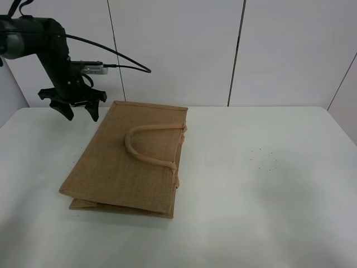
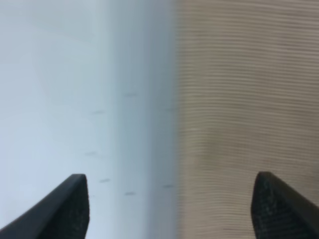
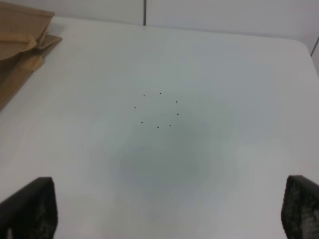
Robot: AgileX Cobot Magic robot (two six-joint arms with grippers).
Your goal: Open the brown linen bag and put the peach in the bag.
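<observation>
The brown linen bag (image 1: 130, 158) lies flat and folded on the white table (image 1: 262, 190), one looped handle (image 1: 146, 146) resting on top. My left gripper (image 1: 81, 110) hovers open and empty just past the bag's far left corner. In the left wrist view its spread fingertips (image 2: 70, 209) straddle the bag's edge (image 2: 244, 114). My right gripper (image 3: 168, 211) is open and empty over bare table; it is out of the exterior view. A corner of the bag (image 3: 22, 45) shows in the right wrist view. The peach is not in view.
A ring of small dark dots (image 1: 266, 161) marks the table right of the bag, also in the right wrist view (image 3: 158, 110). White wall panels (image 1: 178, 50) stand behind the table's far edge. A black cable (image 1: 111, 53) trails from the left arm.
</observation>
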